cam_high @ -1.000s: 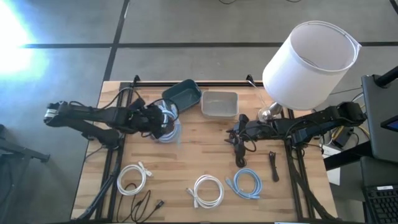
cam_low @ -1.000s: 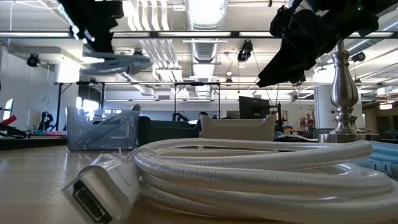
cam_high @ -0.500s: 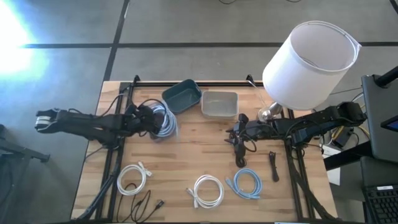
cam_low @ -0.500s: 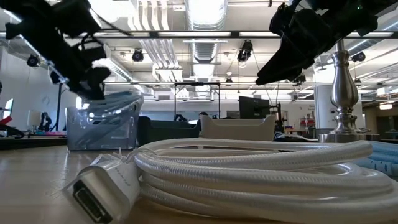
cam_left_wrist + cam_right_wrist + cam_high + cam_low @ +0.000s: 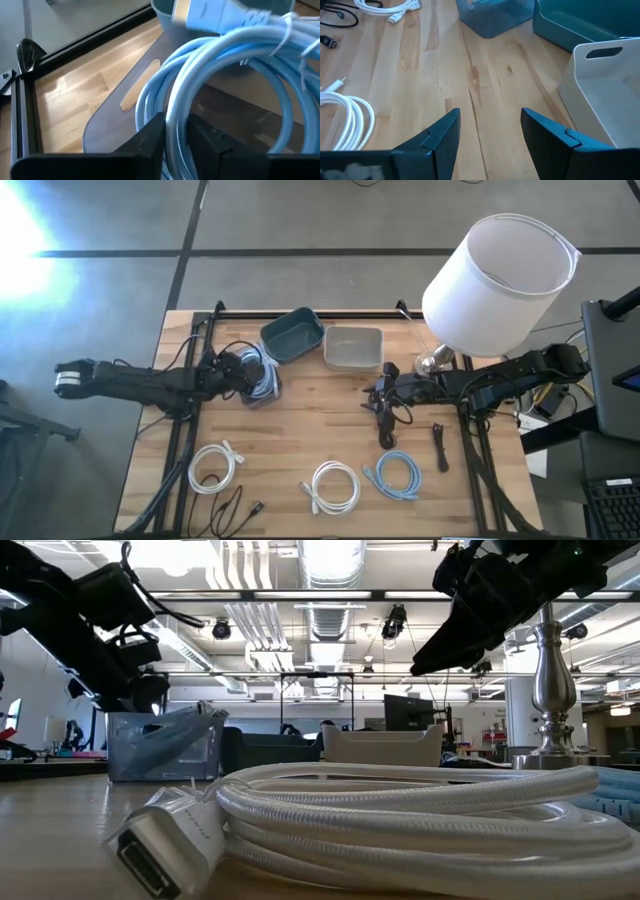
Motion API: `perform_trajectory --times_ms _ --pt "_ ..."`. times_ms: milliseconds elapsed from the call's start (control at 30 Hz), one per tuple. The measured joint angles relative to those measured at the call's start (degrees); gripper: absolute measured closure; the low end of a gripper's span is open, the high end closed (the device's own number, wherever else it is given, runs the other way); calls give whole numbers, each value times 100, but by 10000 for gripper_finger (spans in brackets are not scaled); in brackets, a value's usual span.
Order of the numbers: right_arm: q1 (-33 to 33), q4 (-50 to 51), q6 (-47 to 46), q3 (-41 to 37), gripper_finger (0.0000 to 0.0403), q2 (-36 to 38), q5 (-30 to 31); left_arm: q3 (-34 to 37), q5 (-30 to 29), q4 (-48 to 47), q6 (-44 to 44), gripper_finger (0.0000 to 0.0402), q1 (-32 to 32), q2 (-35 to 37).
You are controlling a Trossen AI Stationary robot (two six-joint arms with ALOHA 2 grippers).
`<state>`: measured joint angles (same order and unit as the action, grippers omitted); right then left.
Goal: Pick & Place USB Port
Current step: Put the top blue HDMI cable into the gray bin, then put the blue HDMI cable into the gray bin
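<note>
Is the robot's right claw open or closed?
Open. The right gripper hangs over bare wood, its two fingers wide apart with nothing between them.

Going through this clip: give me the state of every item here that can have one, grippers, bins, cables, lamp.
Left gripper: opening, letting go of light blue coiled cable.
Right gripper: open, empty.
Dark teal plastic bin: upright, empty.
Grey plastic bin: upright, empty.
White braided coiled cable: lying on table.
White-shaded lamp: standing.
</note>
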<state>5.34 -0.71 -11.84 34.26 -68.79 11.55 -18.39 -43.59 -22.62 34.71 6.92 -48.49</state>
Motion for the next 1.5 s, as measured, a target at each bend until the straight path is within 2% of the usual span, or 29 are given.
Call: perform_trajectory --times_ms 333,467,667,867,1033,1233,1500 --pt "0 6 -17 0 197 0 -10 -166 -1 4 -4 245 4 0" --pt "6 5 -90 0 197 0 -369 -447 -3 -3 -262 232 4 0" --pt "226 128 -329 2 197 0 -589 -1083 49 30 -753 230 0 0" --pt "820 751 -686 2 197 -4 -614 -1532 280 175 -1083 229 -2 0" --pt "1509 1125 -1260 2 197 -145 -697 -1567 360 274 -1116 229 -2 -2" --pt "2253 1067 -871 4 197 -638 -1030 -1397 358 309 -1177 229 -2 -4" --pt "2431 930 -673 200 197 -1475 -1005 -1329 355 426 -1181 229 -2 -4"
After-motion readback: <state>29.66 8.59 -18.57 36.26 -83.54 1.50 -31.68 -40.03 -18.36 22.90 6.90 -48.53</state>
